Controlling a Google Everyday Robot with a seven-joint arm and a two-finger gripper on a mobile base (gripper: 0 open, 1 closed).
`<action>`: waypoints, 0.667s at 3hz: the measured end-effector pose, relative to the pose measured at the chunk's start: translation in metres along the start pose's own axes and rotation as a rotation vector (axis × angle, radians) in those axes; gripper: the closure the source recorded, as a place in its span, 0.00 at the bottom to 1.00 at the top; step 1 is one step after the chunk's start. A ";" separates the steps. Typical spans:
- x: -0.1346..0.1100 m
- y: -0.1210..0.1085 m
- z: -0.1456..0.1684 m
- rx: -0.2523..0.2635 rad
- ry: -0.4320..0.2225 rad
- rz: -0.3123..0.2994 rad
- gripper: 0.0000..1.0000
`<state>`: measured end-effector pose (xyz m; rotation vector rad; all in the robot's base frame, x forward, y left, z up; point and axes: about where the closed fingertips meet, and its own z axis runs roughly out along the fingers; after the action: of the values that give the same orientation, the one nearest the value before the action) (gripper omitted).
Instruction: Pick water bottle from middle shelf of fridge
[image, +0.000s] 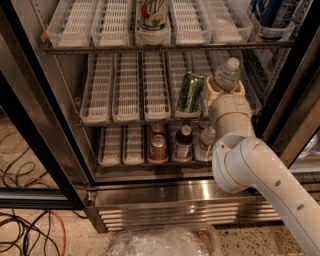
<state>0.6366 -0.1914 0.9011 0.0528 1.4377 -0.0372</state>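
The fridge (165, 200) stands open in front of me. Its middle shelf (125, 95) holds several white slotted lane trays. The water bottle (228, 72), clear with a white cap, is held just above the front of the right lanes, tilted slightly. My gripper (225, 92) reaches in from the lower right on its white arm, and its cream fingers (210, 93) hug the bottle's lower body on both sides. A green soda can (189, 93) leans just to the left of the bottle, close to the gripper.
The lower shelf holds a red can (158, 148), a dark-liquid bottle (183, 142) and a clear bottle (205, 144). A large bottle (152, 15) stands on the top shelf. The black door frame (35, 135) stands left. Cables (30, 225) and a plastic bag (165, 242) lie on the floor.
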 end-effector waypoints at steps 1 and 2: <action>-0.016 0.000 -0.004 -0.006 -0.038 0.008 1.00; -0.028 -0.001 -0.015 -0.025 -0.056 -0.001 1.00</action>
<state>0.6183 -0.1916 0.9267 0.0300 1.3821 -0.0211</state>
